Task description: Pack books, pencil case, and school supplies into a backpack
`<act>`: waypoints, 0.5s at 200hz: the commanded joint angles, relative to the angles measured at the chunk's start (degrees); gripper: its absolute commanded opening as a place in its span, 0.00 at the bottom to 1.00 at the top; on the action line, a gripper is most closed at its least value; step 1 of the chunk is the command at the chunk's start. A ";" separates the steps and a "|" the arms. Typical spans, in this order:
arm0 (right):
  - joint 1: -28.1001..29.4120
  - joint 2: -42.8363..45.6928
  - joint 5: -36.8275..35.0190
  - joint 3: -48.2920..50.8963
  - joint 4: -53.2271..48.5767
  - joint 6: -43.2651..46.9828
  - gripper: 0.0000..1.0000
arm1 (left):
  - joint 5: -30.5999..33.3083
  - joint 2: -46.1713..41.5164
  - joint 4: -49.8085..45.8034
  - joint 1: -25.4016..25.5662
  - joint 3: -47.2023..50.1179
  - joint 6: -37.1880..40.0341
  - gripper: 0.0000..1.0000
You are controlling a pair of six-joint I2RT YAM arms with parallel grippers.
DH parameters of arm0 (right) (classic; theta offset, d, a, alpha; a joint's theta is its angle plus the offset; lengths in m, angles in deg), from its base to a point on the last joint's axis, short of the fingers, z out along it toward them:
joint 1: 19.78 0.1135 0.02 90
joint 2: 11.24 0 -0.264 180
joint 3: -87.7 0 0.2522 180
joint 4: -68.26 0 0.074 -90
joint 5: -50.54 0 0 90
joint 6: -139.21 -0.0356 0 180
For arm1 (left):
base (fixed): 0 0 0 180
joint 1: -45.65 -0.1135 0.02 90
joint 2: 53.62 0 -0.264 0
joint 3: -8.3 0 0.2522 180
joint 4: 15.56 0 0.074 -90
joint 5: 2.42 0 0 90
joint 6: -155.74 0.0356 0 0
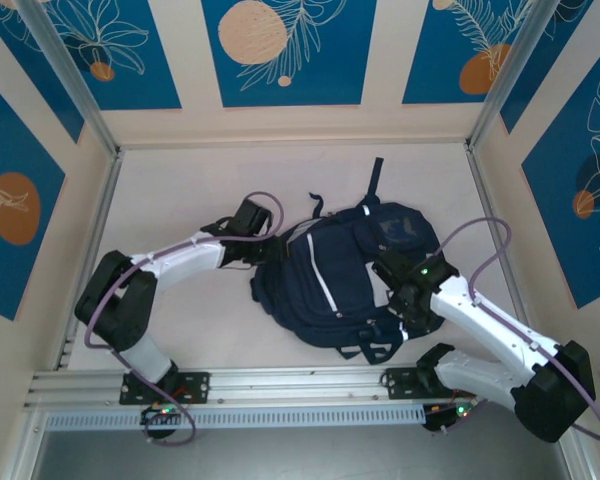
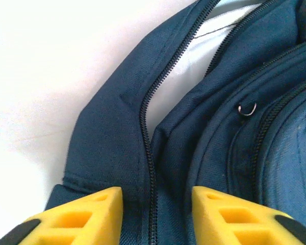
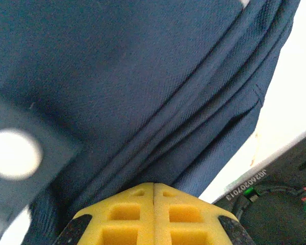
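The dark navy backpack (image 1: pixel 340 270) lies flat in the middle of the table. My left gripper (image 1: pixel 271 250) is at its left edge. In the left wrist view this gripper (image 2: pixel 157 196) has its yellow fingers (image 2: pixel 92 212) closed partway on the backpack (image 2: pixel 107 143), gripping the fabric fold along the main zipper (image 2: pixel 149 153). Higher up the zipper gapes and pale lining (image 2: pixel 178 71) shows. My right gripper (image 1: pixel 392 276) is at the pack's right side. In the right wrist view it (image 3: pixel 153 185) is shut, pads touching, tips against creased fabric (image 3: pixel 117 76). Books, pencil case and school supplies are out of view.
A white round snap (image 3: pixel 13 153) sits on a dark strap at the pack's side. Dark straps (image 1: pixel 376 172) trail toward the back wall. The aluminium rail (image 1: pixel 280 385) with both arm bases runs along the near edge, and frame posts stand at the corners.
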 commanded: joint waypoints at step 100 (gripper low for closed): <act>-9.89 -41.80 24.88 -33.11 33.77 34.36 0.00 | -16.17 -2.47 6.40 20.02 4.46 4.81 0.12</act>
